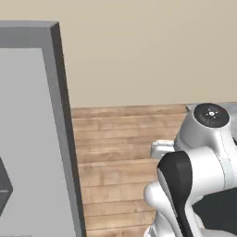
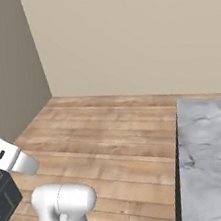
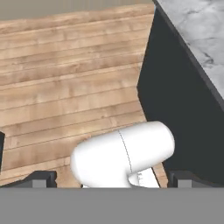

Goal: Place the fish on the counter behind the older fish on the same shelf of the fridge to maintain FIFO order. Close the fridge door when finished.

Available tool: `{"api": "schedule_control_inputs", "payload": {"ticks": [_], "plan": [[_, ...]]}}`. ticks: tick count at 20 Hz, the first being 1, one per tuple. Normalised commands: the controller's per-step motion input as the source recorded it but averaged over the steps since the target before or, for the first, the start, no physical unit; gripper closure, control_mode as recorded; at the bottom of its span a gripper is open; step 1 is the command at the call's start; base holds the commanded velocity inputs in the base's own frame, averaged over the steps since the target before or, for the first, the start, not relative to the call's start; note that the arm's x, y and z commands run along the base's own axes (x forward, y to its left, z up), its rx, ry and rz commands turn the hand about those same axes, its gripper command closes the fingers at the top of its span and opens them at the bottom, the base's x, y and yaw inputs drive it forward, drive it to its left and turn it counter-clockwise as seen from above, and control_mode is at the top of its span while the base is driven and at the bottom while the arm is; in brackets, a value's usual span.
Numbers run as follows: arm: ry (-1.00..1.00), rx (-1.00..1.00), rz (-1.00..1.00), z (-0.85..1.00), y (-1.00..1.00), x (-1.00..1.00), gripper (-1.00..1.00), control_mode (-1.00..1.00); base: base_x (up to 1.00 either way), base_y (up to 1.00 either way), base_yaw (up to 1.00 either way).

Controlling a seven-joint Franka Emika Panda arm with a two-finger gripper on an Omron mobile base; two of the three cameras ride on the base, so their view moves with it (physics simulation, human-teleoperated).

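The fish is out of view. The grey-white marbled counter (image 2: 212,162) runs along the right side of the right base view. It also crosses the top right of the hand view as the counter (image 3: 197,26), with a dark side panel below it. A tall plain grey fridge (image 1: 32,139) stands at the left of the left base view. From here I cannot tell how its door stands. My gripper (image 3: 113,179) is open, its two dark fingertips (image 3: 43,178) far apart, and it holds nothing. It points down at the wooden floor beside the counter's end.
Wooden plank floor (image 2: 101,134) spreads between the fridge and the counter, up to a beige wall (image 2: 130,33). A darker wall (image 2: 4,63) closes the left side. A dark box shape (image 2: 2,195) sits low at the left.
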Motion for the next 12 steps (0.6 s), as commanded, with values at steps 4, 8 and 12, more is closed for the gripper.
{"api": "schedule_control_inputs", "payload": {"ticks": [4, 8, 12], "plan": [[0.00, 0.00, 0.00, 0.00, 0.00, 0.00, -1.00, 1.00, 1.00, 0.00, 0.43], [0.00, 0.00, 0.00, 0.00, 0.00, 0.00, -1.00, 1.00, 0.98, 0.00, 0.55], [0.00, 0.00, 0.00, 0.00, 0.00, 0.00, -1.00, 1.00, 0.73, 0.02, 0.68]]}}
